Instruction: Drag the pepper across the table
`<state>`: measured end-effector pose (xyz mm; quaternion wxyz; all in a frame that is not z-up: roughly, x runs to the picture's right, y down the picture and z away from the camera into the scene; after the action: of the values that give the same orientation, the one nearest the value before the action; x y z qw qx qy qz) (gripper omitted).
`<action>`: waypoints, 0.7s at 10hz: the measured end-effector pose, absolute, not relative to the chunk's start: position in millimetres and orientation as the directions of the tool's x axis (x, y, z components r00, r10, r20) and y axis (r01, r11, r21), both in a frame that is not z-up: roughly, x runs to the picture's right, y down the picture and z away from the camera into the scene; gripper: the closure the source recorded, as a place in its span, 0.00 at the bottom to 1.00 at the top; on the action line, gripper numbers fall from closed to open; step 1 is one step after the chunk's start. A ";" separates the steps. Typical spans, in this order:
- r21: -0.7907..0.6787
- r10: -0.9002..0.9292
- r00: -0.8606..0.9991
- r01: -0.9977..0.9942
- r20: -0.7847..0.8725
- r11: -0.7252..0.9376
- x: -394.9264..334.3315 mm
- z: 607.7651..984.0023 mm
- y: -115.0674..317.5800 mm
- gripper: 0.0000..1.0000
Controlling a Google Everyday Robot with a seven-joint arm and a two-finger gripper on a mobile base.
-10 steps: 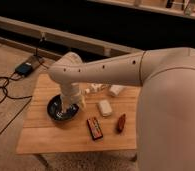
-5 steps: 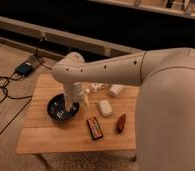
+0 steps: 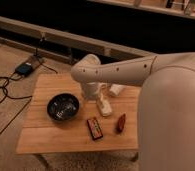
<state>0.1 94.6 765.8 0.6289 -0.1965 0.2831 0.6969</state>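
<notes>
The pepper point(image 3: 121, 123) (long axis near-to-far) is shown just front-right of the gripper point(image 3: 105, 109), lowered over the table point(image 3: 46, 135) with 2 fingers spread, empty.

A beige carpeted floor point(image 3: 11, 132) is shown in dim, warm light. Black cables point(image 3: 2, 92) and a small blue box point(image 3: 25, 68) are laid on it, backed by a dark wall point(image 3: 116, 25).

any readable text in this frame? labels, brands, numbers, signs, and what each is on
None can be read.
Black-and-red packet: red markings, too blurred to read.
White bottle: no label legible.
Bowl, pepper, table: no text visible.
Gripper, open, above the table between bowl and bottle: no markings visible.
</notes>
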 end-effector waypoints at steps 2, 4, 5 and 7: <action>0.176 0.760 -0.186 -0.980 -0.622 -0.096 26.6 778.8 97.4 0.35; 0.196 0.756 -0.236 -0.970 -0.610 -0.145 54.1 788.5 104.2 0.35; 0.201 0.754 -0.250 -0.967 -0.607 -0.159 62.1 790.5 107.2 0.35; 0.215 0.746 -0.290 -0.956 -0.599 -0.199 86.9 796.5 118.8 0.35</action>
<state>86.9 118.8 796.5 0.5662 -0.1856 0.2828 0.7516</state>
